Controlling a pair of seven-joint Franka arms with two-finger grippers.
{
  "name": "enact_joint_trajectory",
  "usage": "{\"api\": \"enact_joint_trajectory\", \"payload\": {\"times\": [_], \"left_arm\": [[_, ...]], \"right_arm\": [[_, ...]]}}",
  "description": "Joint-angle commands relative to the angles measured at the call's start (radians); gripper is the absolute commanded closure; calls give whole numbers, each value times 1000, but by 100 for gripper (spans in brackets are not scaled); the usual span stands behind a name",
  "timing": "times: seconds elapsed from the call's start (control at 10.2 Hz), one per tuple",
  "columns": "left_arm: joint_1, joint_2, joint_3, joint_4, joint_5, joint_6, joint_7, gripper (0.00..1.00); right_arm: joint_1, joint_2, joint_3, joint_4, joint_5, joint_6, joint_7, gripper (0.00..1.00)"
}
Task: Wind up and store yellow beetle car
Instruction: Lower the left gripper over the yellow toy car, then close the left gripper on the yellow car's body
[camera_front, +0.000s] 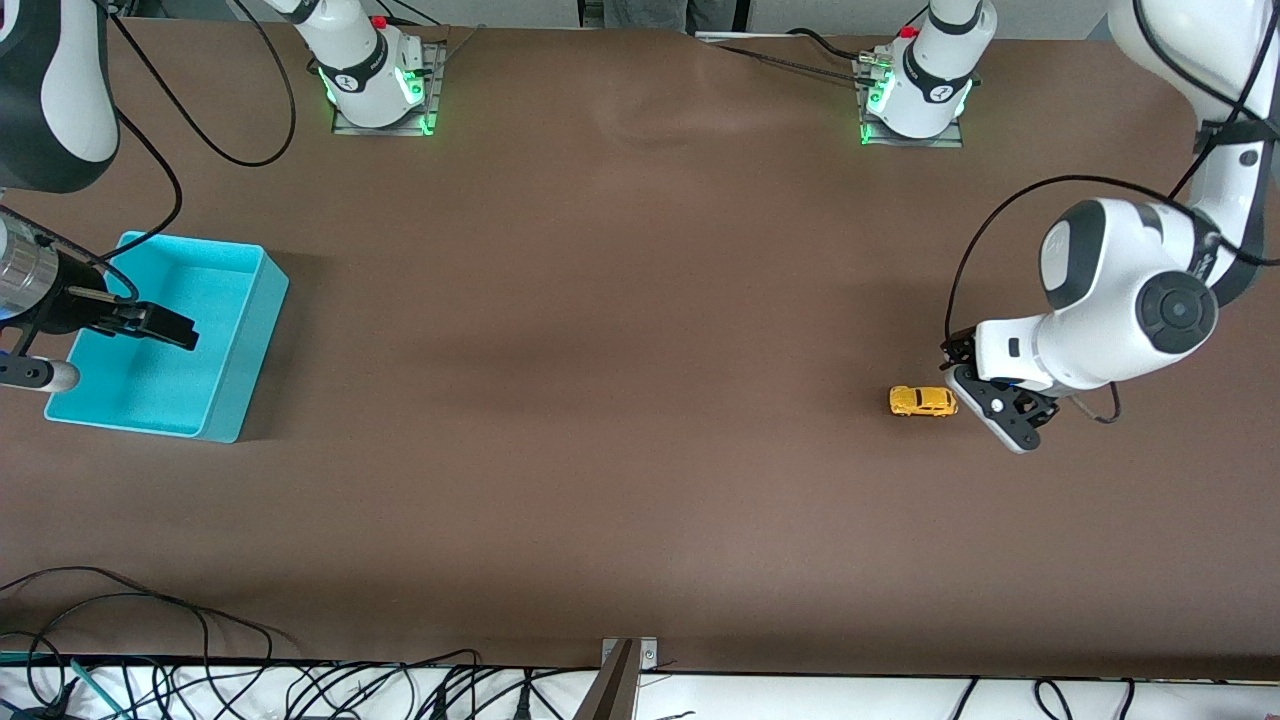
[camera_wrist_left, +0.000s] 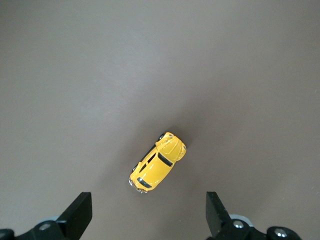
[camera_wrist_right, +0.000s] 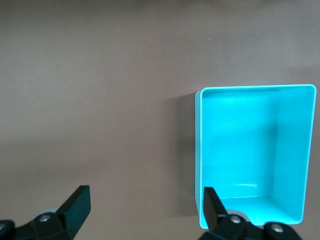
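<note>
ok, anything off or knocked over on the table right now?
Nothing stands out. The yellow beetle car sits upright on its wheels beside the open left gripper; the teal bin is upright and empty under the open right gripper.

Even, fairly bright overhead light falls on the brown table (camera_front: 620, 350), with paler sheen bands across its middle and a darker patch between them. Shadows are soft: a faint one lies on the table beside the turquoise bin (camera_front: 165, 335), on its wall toward the left arm's end, and the same shadow shows in the right wrist view. The bin's (camera_wrist_right: 255, 155) glossy floor carries a small glare streak. The yellow beetle car (camera_wrist_left: 157, 162) is sharp in the left wrist view, with bright highlights on its roof and a thin shadow beneath it. Green lamps glow at both arm bases.
</note>
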Motion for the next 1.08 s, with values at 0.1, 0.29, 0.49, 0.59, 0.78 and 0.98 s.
{"api": "enact_joint_trajectory", "payload": {"times": [0.1,0.29,0.49,0.59,0.78,0.98], "left_arm": [[4,70,-3,-43,-9,110,272,0],[3,72,-3,-119,-9,211,351,0],[4,73,-3,-204,-9,311,452,0],[4,78,-3,-207,-8,315,494,0],[4,90,-3,-209,24,333,563,0],[4,98,-3,-212,72,335,572,0]], "right_arm": [[-6,-7,4,-6,15,6,11,0],[-6,-7,4,-6,15,6,11,0],[-6,-5,4,-6,15,6,11,0],[-6,-5,4,-6,15,6,11,0],[-6,-5,4,-6,15,6,11,0],[-6,-5,4,-6,19,6,11,0]]}}
